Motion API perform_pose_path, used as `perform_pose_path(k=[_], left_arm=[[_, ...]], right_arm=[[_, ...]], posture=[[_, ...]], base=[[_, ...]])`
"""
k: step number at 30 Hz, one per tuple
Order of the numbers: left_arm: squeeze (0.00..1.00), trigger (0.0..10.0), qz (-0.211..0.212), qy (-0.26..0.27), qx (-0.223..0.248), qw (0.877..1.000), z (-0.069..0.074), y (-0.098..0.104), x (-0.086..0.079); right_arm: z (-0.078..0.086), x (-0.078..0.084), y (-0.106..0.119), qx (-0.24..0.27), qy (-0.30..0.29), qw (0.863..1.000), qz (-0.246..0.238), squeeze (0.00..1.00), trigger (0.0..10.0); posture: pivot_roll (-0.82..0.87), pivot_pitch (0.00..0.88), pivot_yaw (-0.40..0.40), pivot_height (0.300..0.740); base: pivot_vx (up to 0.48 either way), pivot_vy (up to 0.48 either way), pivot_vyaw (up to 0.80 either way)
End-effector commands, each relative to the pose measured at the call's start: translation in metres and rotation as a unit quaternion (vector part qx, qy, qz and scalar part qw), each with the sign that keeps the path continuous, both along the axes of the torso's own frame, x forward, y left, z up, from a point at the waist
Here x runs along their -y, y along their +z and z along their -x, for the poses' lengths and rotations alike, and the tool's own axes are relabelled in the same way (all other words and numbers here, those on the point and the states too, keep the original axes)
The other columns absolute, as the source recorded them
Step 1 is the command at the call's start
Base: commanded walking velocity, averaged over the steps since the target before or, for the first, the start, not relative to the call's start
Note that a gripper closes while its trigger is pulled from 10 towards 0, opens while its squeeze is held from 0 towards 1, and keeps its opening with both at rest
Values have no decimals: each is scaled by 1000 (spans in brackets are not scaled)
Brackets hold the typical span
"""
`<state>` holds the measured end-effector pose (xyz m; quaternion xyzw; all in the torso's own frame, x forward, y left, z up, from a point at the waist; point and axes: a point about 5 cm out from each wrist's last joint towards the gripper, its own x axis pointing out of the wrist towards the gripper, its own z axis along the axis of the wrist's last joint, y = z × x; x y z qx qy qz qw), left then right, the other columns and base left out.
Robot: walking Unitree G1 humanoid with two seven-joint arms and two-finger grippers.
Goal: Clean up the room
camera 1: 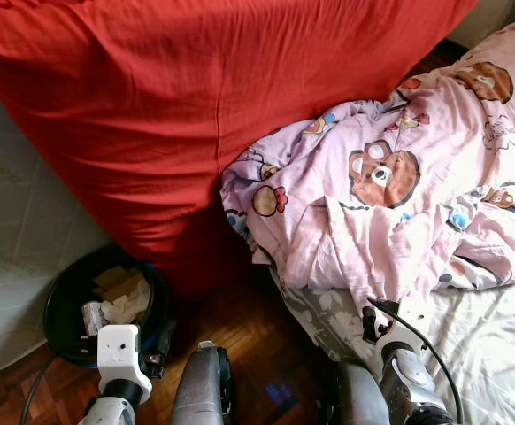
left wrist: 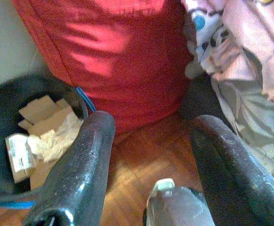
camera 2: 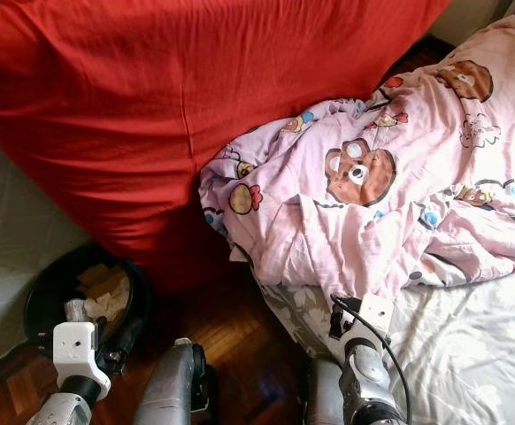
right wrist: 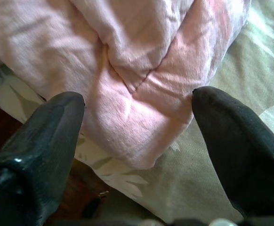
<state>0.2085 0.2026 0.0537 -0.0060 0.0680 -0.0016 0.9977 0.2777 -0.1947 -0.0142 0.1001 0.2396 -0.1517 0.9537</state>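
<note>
A pink cartoon-print blanket (camera 1: 399, 204) lies rumpled on the bed, one corner (right wrist: 137, 136) hanging near the edge of the floral sheet (camera 1: 488, 345). My right gripper (right wrist: 137, 99) is open just above that corner, one finger on each side, touching nothing. My left gripper (left wrist: 153, 127) is open and empty, high over the wooden floor (left wrist: 146, 155). It sits between a black bin (camera 1: 63, 305) and the bed. The bin (left wrist: 0, 99) holds crumpled paper and cardboard scraps (left wrist: 47, 136).
A huge red beanbag (camera 1: 213, 106) leans over the bin and against the bed's end. A white quilted mattress (camera 1: 19, 230) stands at the far left. Only a narrow strip of wooden floor (camera 1: 249, 328) lies between the bin and the bed.
</note>
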Motion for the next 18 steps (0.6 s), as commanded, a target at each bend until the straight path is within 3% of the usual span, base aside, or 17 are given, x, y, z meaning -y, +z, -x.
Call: perform_pose_path(k=[1, 4, 18], left_arm=[[0, 10000, 2, 3, -15, 1000, 7, -2, -1], [0, 10000, 3, 3, -11, 1000, 14, 4, 1], [0, 10000, 4, 1, -33, 999, 34, 9, 3]], right_arm=[[7, -1, -8, -22, 2, 1000, 3, 0, 10000], [6, 1, -5, -22, 13, 999, 26, 0, 10000], [-2, -6, 0, -13, 49, 998, 46, 0, 10000]], posture=[[128, 360, 88, 632], [139, 384, 90, 632], [160, 429, 101, 632]], base=[[0, 0, 0], [0, 0, 0], [0, 0, 0]])
